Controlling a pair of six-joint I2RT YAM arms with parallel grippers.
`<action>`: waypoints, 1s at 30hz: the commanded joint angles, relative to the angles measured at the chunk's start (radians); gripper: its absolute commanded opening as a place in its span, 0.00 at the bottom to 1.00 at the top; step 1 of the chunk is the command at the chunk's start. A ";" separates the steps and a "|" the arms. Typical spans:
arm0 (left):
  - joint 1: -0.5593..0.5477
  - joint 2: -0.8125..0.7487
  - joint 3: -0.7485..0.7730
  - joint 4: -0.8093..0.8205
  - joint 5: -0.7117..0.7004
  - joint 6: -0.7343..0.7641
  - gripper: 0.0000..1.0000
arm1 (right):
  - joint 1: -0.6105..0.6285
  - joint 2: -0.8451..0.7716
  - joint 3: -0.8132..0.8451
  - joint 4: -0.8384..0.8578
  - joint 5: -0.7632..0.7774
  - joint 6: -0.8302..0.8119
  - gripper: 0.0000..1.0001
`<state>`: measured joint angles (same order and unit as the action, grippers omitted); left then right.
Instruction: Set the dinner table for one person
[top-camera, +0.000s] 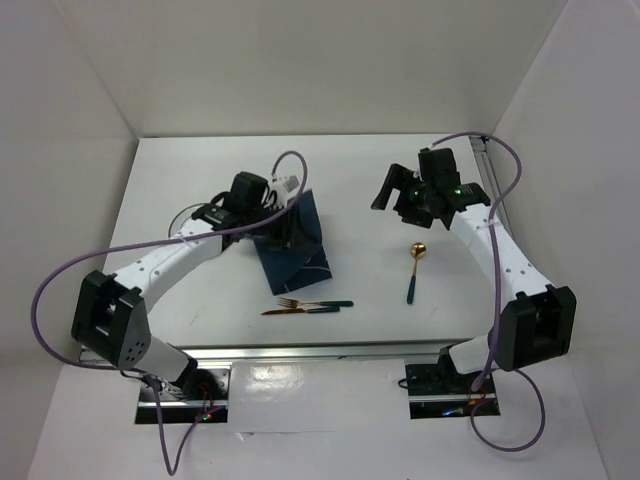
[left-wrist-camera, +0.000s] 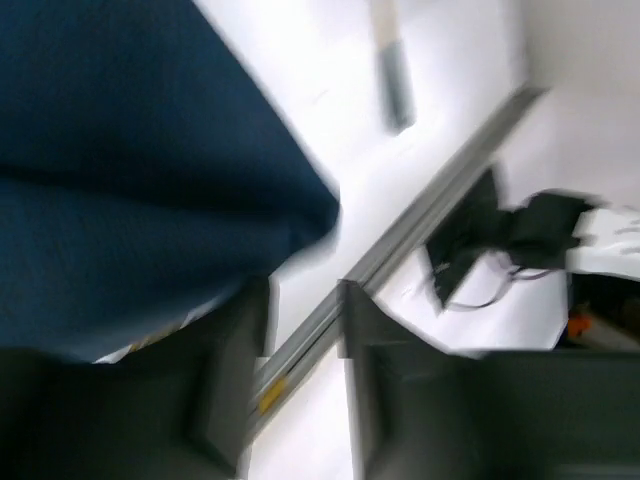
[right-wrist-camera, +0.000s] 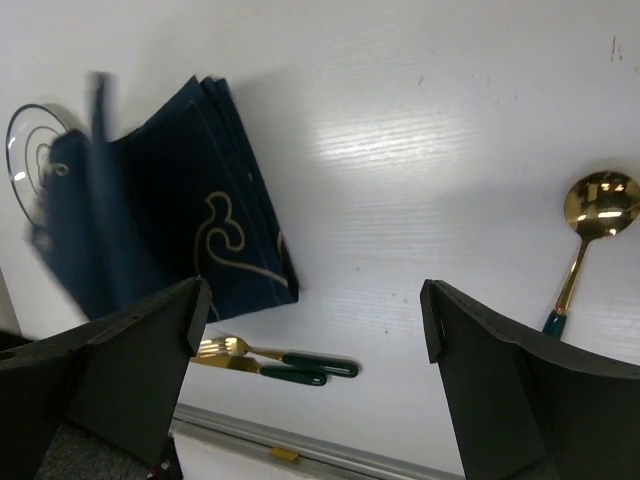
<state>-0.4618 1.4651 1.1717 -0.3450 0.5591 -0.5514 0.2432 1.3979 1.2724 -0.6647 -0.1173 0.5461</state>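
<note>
the dinner table spans the whole work area under both arms. the navy placemat lies at its middle, bunched and tilted up at the far end, its long axis running far to near. the left gripper is just beside that raised end, jaws part open, with only tabletop between them in the blurred wrist view. the right gripper hangs wide and empty, well apart, near the spoon. flattening the mat likely falls to the left arm.

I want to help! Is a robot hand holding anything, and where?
Nothing, it seems. The left gripper stands open beside the raised edge of the blue placemat; the right gripper is open, empty.
</note>
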 joint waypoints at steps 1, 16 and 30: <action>0.026 0.015 -0.021 -0.118 -0.132 0.060 0.57 | -0.019 -0.019 -0.041 0.073 -0.080 0.014 1.00; 0.316 -0.077 0.057 -0.413 -0.347 -0.056 0.74 | 0.215 0.312 0.186 0.060 -0.153 -0.120 0.97; 0.506 0.067 -0.254 -0.015 0.067 -0.090 0.93 | 0.223 0.898 0.703 0.006 -0.248 -0.256 0.89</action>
<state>0.0452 1.4853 0.9215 -0.4873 0.4984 -0.6357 0.4690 2.2578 1.8999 -0.6659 -0.3004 0.3233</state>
